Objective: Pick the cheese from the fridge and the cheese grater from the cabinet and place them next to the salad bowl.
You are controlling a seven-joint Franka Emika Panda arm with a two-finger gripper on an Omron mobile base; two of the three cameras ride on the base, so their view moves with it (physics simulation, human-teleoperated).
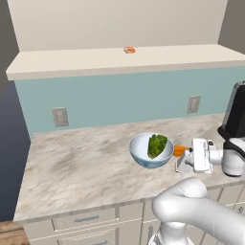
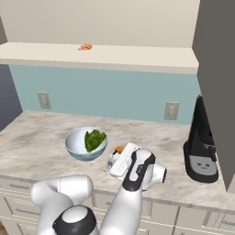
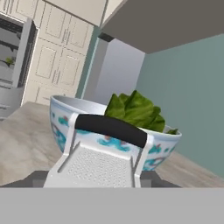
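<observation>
Coffee machine (image 2: 201,147) at surface's (image 1: 81,165) right end, pinkish curl (image 1: 129,50) on cabinet (image 1: 119,60) shelf. Arm low, wrist horizontal; pincer (image 1: 183,160) grasping cheese grater (image 3: 98,159) just beside salad bowl (image 1: 149,150), w/ cheese (image 1: 179,150) betw. them.

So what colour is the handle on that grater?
Black, on the grey metal grater; the hand view shows it best.

A black coffee machine (image 2: 200,147) stands on the marbled beige countertop (image 1: 76,162) at three o'clock. Two grey wall outlets (image 1: 60,116) sit on the teal backsplash (image 1: 119,95).
</observation>
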